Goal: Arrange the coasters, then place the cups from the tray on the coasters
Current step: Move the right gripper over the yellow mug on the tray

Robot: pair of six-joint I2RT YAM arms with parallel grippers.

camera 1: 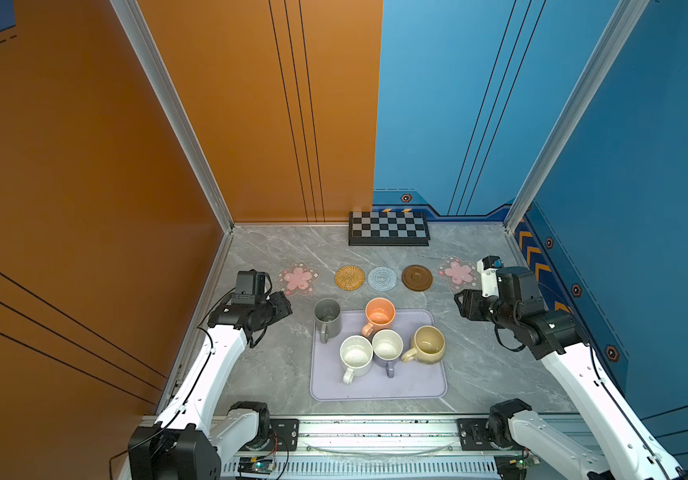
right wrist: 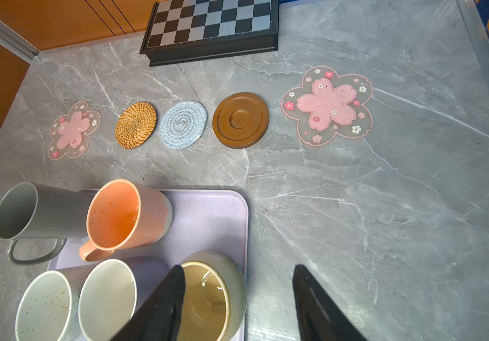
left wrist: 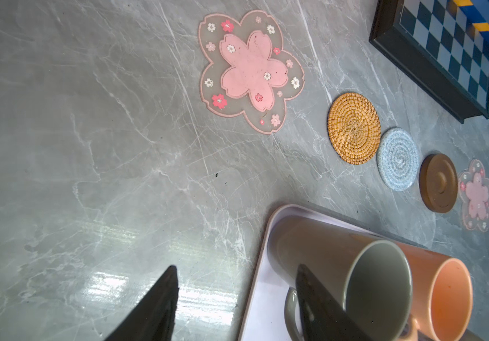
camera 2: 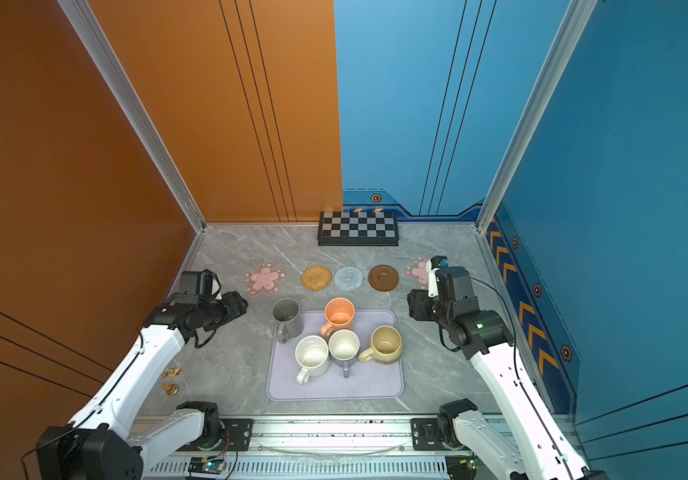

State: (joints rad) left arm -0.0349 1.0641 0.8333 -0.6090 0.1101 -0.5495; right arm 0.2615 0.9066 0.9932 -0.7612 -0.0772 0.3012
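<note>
Both jaws spread empty, our left gripper point(left wrist: 237, 268) sits nearest the grey mug point(camera 1: 328, 318), our right gripper point(right wrist: 239, 266) nearest the beige mug point(camera 1: 427, 345).

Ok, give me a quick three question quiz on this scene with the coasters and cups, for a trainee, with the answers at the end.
1. True or false: a cup sits on the wooden coaster.
2. Which coaster lies between the rattan coaster and the wooden one?
3. The orange cup stands: A upright, B on its side, C upside down.
Key: 1 false; 2 the grey-blue spiral coaster; 3 A.
</note>
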